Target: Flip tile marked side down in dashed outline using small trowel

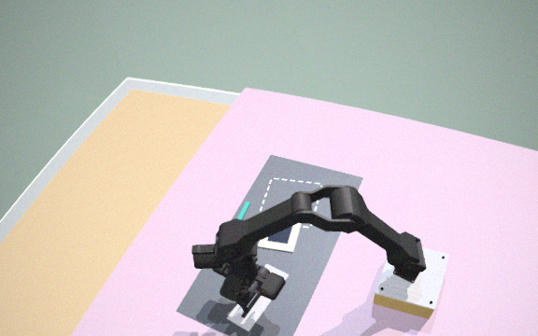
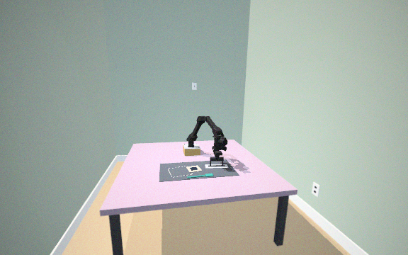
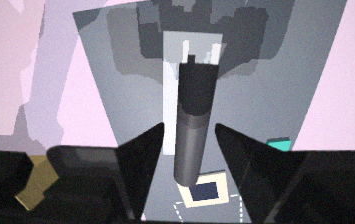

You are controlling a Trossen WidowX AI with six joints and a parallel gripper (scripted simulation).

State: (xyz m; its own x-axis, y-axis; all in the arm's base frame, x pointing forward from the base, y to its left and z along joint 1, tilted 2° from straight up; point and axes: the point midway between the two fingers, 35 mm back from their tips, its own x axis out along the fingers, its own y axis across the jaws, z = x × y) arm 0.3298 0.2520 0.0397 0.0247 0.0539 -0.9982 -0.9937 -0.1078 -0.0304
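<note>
Your black parallel-jaw gripper [image 1: 251, 304] [image 2: 217, 164] [image 3: 189, 126] hangs low over a grey mat [image 1: 313, 271] [image 2: 165, 167] [image 3: 263, 105], its fingers apart on either side of the dark cylindrical handle [image 3: 190, 150] of a trowel with a pale flat blade [image 1: 250, 321] [image 2: 222, 166] [image 3: 169, 125]. The cream-bordered square tile [image 1: 276, 246] [image 2: 194, 168] [image 3: 204, 191] lies on the mat at the edge of your white dashed outline [image 1: 297, 180] [image 2: 168, 173] [image 3: 241, 207], navy marking up. A flat teal tool [image 1: 244, 210] [image 2: 200, 176] [image 3: 279, 145] lies nearby.
</note>
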